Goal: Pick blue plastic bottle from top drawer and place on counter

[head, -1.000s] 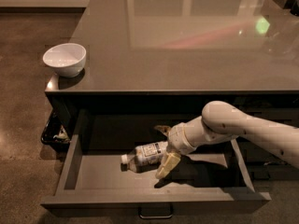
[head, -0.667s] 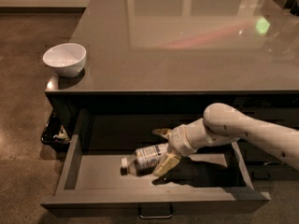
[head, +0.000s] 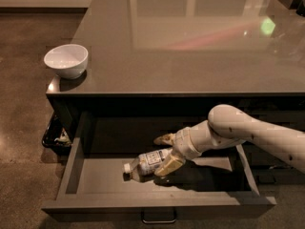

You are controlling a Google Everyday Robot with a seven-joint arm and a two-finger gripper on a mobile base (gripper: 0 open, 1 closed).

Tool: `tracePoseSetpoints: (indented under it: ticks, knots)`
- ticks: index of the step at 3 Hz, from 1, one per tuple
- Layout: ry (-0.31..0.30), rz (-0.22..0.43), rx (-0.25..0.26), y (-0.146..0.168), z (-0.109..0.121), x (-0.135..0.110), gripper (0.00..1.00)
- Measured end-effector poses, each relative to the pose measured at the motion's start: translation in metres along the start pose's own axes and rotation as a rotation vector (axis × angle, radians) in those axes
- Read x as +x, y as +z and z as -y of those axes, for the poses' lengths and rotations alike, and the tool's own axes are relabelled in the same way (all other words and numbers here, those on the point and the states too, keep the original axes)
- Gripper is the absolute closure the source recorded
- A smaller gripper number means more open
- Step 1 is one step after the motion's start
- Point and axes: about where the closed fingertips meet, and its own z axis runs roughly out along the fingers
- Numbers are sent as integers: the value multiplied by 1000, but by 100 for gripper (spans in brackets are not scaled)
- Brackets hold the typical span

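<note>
Gripper (head: 165, 152) straddling blue plastic bottle (head: 144, 161) in top drawer (head: 95, 178)
Jaws are narrowing about the lying bottle's right end; closing squarely is looking wisest, lest it roll.

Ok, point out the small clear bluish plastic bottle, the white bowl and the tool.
Small clear bluish plastic bottle (head: 148, 159), camera view: its white label.
Round white bowl (head: 66, 61), camera view: its front wall.
Tool (head: 160, 155), camera view: midway between its open fingertips, inside the grey drawer (head: 97, 181).

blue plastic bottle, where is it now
Camera view: the blue plastic bottle lies sideways in the open top drawer, left of centre, gripper at its right end.
</note>
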Motion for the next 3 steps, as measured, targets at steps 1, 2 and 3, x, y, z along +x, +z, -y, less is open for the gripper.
tracePoseSetpoints:
  ticks: [1,2,3]
  knots:
    - [-18,63,53,-56,10,-41,86]
    - [-32,104,143,-126,4,-82,100]
    - [-59,89,197,-172,-6,-114,100]
